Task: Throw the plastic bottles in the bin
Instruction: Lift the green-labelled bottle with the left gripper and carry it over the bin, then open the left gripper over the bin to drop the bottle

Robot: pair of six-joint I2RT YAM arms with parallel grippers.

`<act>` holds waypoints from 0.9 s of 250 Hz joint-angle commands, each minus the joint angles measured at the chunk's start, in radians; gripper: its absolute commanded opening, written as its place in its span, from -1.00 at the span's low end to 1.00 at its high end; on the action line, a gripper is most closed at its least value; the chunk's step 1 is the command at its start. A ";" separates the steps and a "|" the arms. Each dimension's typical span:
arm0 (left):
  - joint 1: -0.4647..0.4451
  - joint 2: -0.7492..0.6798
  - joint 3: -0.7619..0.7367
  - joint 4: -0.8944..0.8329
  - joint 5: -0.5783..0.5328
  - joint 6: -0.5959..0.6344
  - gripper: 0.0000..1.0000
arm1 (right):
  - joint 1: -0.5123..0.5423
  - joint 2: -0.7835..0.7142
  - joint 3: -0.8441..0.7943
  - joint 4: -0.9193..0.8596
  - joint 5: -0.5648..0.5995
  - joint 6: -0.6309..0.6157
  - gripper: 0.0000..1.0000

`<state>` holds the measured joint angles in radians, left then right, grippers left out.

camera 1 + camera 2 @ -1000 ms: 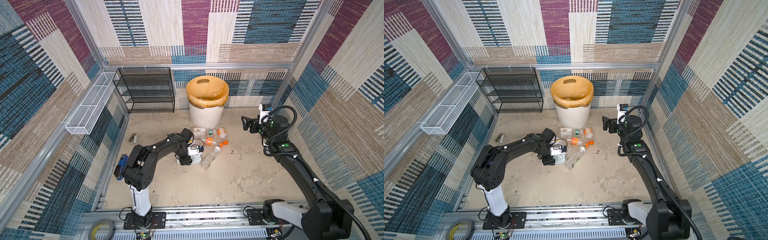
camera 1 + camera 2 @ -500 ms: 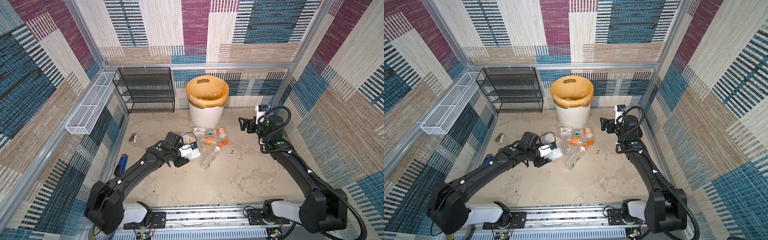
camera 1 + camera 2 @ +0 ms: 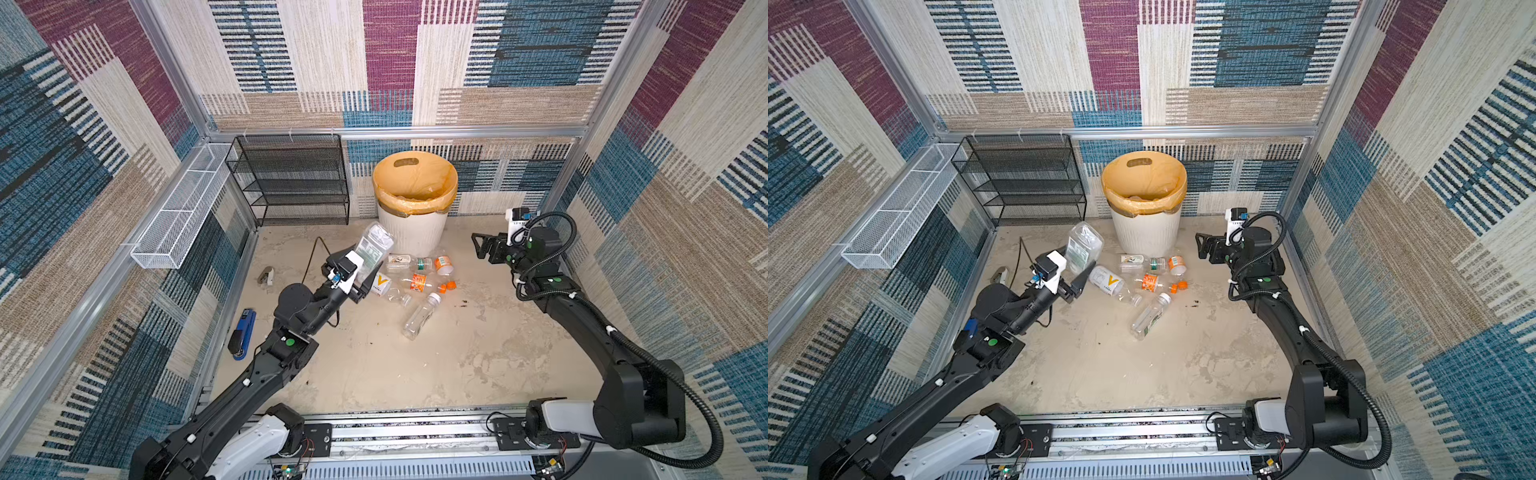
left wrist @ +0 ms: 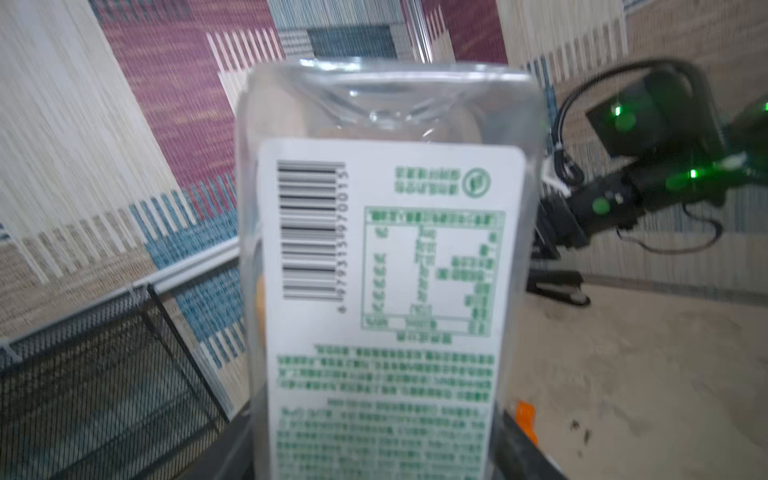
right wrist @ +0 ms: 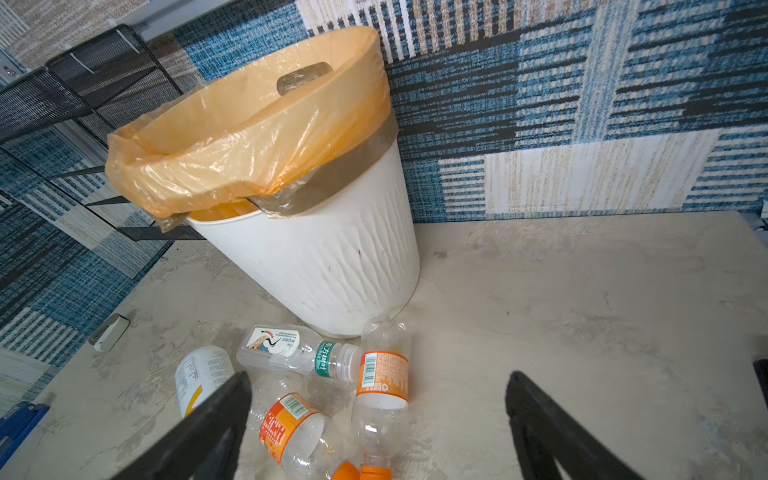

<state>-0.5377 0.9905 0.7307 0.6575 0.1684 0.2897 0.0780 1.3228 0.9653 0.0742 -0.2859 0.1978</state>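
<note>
The left arm rises from the front rail, elbow bent and wrist angled up toward the bin (image 3: 415,235). The left gripper (image 3: 364,271) is closed partway around a clear bottle (image 3: 375,248). This bottle is flat-sided and carries a white label with green print and a barcode. It is held off the floor, base foremost, near the bin's rack side and not over its mouth.

The right arm stretches along the opposite side of the bin. The right gripper (image 3: 476,246) is level and points at the bin, with its jaws spread wide and nothing between them.

The loose bottles (image 3: 417,286) lie in a cluster on the floor (image 3: 415,365) just in front of the bin. Most are clear, several have orange labels or caps, and one has a white cap.

The floor is pale and mottled, like stone. The walls (image 3: 540,50) are woven patchwork in blue, maroon and beige, set in aluminium framing.

The bin is white ribbed plastic lined with a crinkled orange-yellow bag (image 5: 249,137). A black mesh rack (image 3: 291,178) stands beside the bin.
</note>
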 commanded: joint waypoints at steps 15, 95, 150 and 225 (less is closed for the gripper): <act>0.002 0.240 0.354 0.199 0.001 -0.142 0.24 | 0.003 -0.017 -0.014 0.056 -0.027 0.041 0.89; 0.045 1.088 1.900 -1.051 -0.052 -0.298 0.91 | 0.104 -0.039 -0.039 -0.016 0.006 0.008 0.93; 0.072 1.021 1.755 -1.032 -0.087 -0.301 1.00 | 0.118 -0.058 -0.065 -0.051 -0.008 0.006 0.94; 0.092 0.613 1.167 -0.915 -0.154 -0.181 0.99 | 0.234 -0.044 -0.034 -0.245 0.119 0.135 0.94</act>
<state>-0.4599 1.7252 2.0861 -0.2951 0.0559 0.0391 0.2646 1.2781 0.9401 -0.0608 -0.2493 0.2359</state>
